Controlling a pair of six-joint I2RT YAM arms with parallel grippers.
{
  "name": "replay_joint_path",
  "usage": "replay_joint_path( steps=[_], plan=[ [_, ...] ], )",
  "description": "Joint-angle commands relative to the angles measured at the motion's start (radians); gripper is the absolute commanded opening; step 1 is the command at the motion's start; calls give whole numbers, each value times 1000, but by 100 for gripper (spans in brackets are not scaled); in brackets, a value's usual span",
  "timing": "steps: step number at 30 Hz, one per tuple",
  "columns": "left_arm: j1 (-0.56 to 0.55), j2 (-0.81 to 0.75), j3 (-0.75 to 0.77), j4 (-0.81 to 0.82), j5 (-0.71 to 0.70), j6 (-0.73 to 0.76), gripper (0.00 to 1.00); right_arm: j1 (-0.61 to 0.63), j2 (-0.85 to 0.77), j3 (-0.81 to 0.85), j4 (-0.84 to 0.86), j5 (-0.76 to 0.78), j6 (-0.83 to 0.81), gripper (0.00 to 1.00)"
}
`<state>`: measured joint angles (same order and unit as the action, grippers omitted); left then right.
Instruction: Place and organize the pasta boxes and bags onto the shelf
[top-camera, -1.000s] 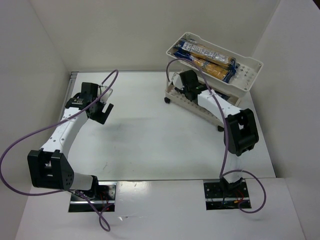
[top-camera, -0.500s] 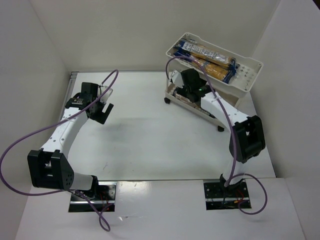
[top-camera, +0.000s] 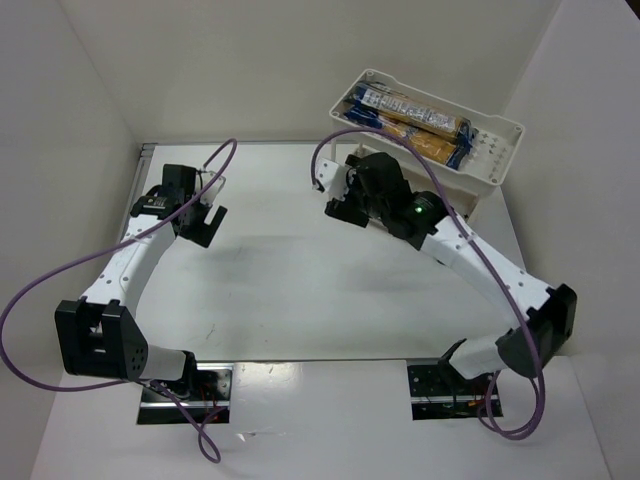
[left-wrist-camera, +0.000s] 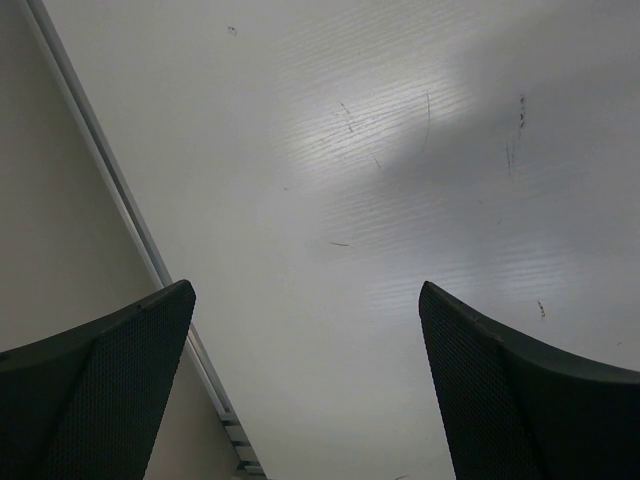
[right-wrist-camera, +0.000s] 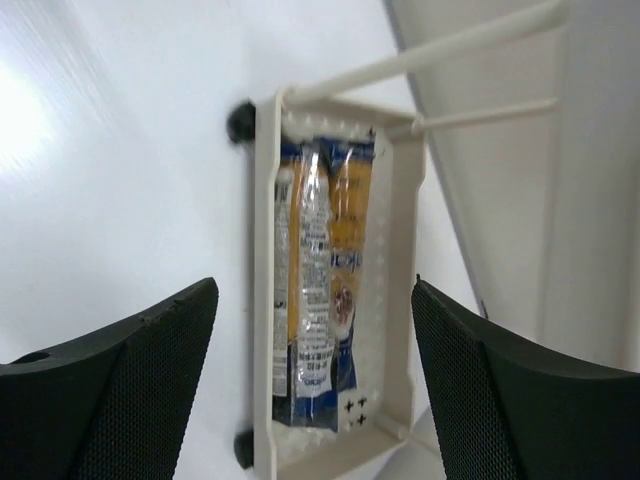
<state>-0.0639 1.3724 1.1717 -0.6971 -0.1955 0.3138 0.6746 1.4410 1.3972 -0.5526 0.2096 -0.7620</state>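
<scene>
The cream-white shelf (top-camera: 495, 150) stands at the far right of the table. Its upper tray holds pasta packets (top-camera: 405, 108) with dark blue ends, lying side by side. In the right wrist view the lower tray (right-wrist-camera: 263, 300) holds more pasta packets (right-wrist-camera: 318, 300), lying lengthwise against its left side. My right gripper (top-camera: 338, 193) is open and empty, just outside the shelf's left end, and its fingers frame the lower tray in the wrist view (right-wrist-camera: 313, 290). My left gripper (top-camera: 205, 222) is open and empty over bare table at the far left, as its wrist view (left-wrist-camera: 305, 295) shows.
White walls enclose the table on the left, back and right. A metal strip (left-wrist-camera: 110, 180) runs along the table's left edge. Purple cables (top-camera: 60, 275) loop off both arms. The shelf has small dark wheels (right-wrist-camera: 240, 122).
My right gripper has drawn back out of the shelf's lower tier toward the left and the table's middle, with its elbow swinging out to the right. The left arm has not moved.
</scene>
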Motion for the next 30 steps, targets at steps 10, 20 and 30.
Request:
replay_joint_path(
  steps=[10,20,30],
  plan=[
    [1,-18,36,34,24,10,100,-12,-103,196,58,-136,293,86],
    [1,-84,-53,24,96,-12,100,-609,-193,372,42,-103,585,90],
    [1,-180,-49,-274,390,211,100,-957,-548,209,-101,-144,653,90]
  ],
)
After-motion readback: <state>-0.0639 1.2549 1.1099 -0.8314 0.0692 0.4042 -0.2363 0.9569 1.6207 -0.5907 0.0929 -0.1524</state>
